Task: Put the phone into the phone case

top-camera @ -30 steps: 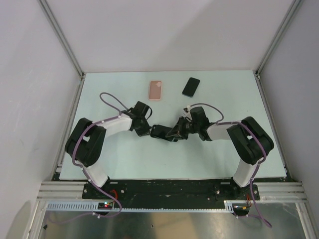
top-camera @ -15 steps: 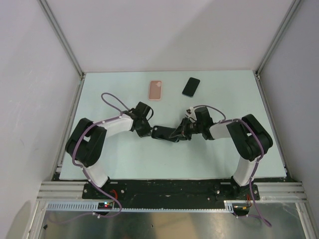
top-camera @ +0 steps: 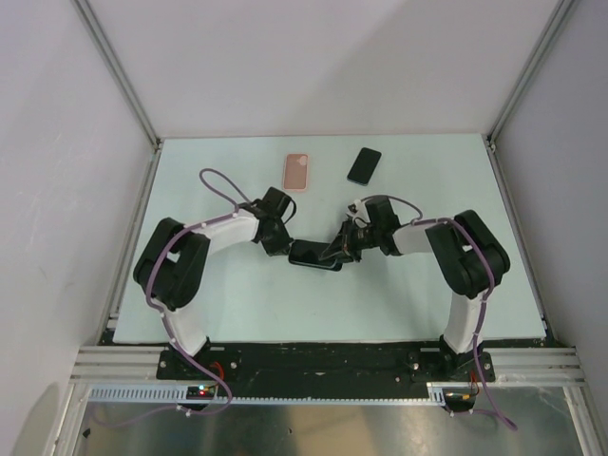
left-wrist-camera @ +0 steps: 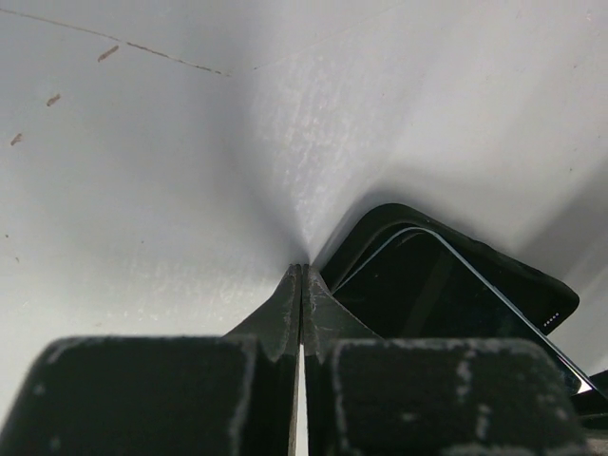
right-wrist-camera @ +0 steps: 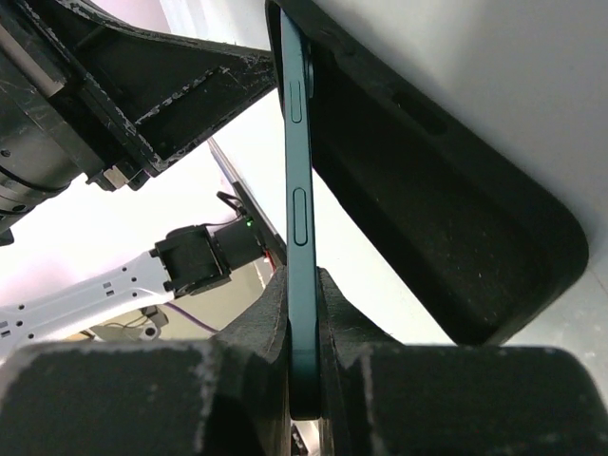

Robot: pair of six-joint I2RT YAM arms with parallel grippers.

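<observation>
A black phone case [top-camera: 306, 255] lies on the table at mid-centre, between my two grippers. A dark teal phone [right-wrist-camera: 299, 218] leans with its far end against the case [right-wrist-camera: 427, 209]. My right gripper [right-wrist-camera: 304, 285] is shut on the phone's near end; in the top view it [top-camera: 340, 251] is at the case's right end. My left gripper [left-wrist-camera: 301, 271] is shut and empty, its tips down at the table beside the case's corner [left-wrist-camera: 513, 285], where the phone's glass [left-wrist-camera: 446, 304] shows. In the top view it [top-camera: 285, 247] is at the case's left end.
A pink phone case [top-camera: 297, 172] and a second black phone [top-camera: 364, 165] lie near the back of the pale green table [top-camera: 427, 180]. Metal frame posts [top-camera: 133, 104] and white walls close the sides. The left arm's black gripper body [right-wrist-camera: 142, 85] fills the right wrist view's upper left.
Both wrists have shifted slightly toward the back and closer together. The right arm's elbow has swung left. The phone and case stay between the grippers, hardly moved.
</observation>
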